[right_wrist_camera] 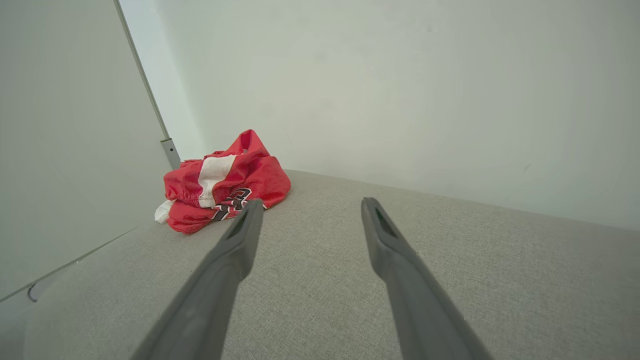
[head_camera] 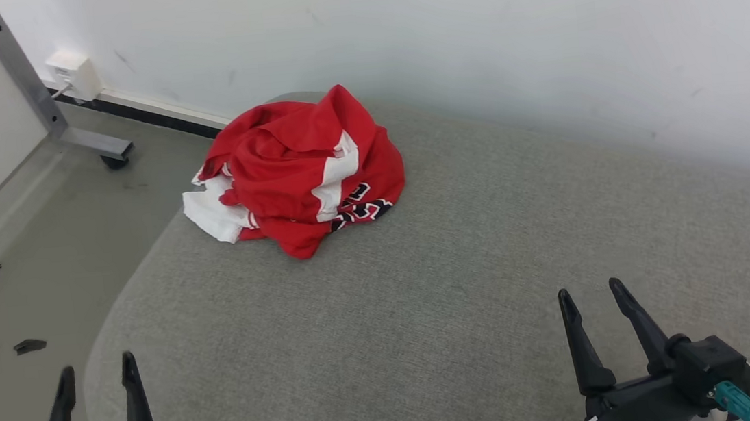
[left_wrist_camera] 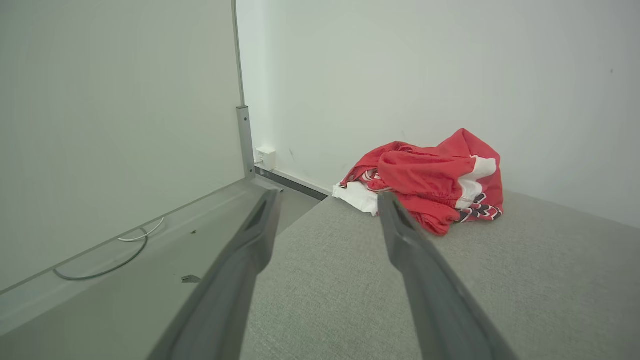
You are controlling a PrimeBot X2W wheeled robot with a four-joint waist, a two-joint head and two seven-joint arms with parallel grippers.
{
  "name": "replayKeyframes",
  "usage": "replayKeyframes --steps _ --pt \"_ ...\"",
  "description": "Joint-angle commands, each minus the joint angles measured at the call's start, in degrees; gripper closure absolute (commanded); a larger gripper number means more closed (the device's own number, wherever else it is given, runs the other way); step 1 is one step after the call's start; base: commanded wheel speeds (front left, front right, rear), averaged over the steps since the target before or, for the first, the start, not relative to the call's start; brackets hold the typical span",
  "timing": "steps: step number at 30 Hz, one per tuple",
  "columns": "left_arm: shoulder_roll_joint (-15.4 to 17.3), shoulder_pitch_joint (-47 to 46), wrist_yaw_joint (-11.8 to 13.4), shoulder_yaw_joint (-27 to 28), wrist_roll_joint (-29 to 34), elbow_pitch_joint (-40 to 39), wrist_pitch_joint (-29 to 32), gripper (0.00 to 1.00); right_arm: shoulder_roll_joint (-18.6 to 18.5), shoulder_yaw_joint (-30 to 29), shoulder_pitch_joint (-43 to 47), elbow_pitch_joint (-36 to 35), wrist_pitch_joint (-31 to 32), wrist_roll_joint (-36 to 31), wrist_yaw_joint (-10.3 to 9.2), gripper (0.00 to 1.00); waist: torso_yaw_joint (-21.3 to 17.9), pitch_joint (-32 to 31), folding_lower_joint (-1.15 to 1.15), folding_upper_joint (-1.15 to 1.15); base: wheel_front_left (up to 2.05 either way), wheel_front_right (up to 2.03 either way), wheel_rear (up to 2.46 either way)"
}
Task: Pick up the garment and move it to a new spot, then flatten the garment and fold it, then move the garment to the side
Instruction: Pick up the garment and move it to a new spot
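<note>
The garment (head_camera: 302, 169) is a red piece with white stripes and dark lettering, crumpled in a heap at the far left corner of the grey cushioned surface (head_camera: 458, 285). The left wrist view has the garment (left_wrist_camera: 435, 180) ahead and to the right; the right wrist view has the garment (right_wrist_camera: 225, 182) ahead and to the left. My left gripper (head_camera: 95, 378) stands open at the near left edge with nothing between its fingers. My right gripper (head_camera: 591, 296) stands open at the near right, also holding nothing. Both are well short of the heap.
A white wall (head_camera: 468, 36) runs close behind the surface. To the left the floor (head_camera: 30, 271) drops away, with a metal frame leg on a caster (head_camera: 64, 123), a white wall box (head_camera: 73, 74), a cable (left_wrist_camera: 115, 250) and a small dark scrap (head_camera: 30, 345).
</note>
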Motion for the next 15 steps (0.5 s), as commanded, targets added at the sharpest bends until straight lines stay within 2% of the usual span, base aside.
replayKeyframes --steps 1,7,15 --pt "0.59 -2.67 -0.46 0.20 -0.53 0.41 0.14 0.00 -0.14 -0.62 -0.80 -0.47 0.35 -0.97 -0.12 0.00 -2.41 1.91 0.00 0.00 0.00 0.00 0.00" --pt "2.73 -9.20 -1.56 0.86 -1.29 0.52 0.38 0.00 -0.14 -1.74 -2.23 -2.04 1.46 -3.14 -0.12 0.00 -6.61 5.49 0.00 0.00 0.00 0.00 0.00" --pt "6.22 -24.04 -4.09 1.92 -3.51 0.61 0.83 0.00 -0.40 -6.22 -4.84 -6.86 3.00 -7.19 -0.12 0.00 -14.50 14.57 0.00 0.00 0.00 0.00 0.00"
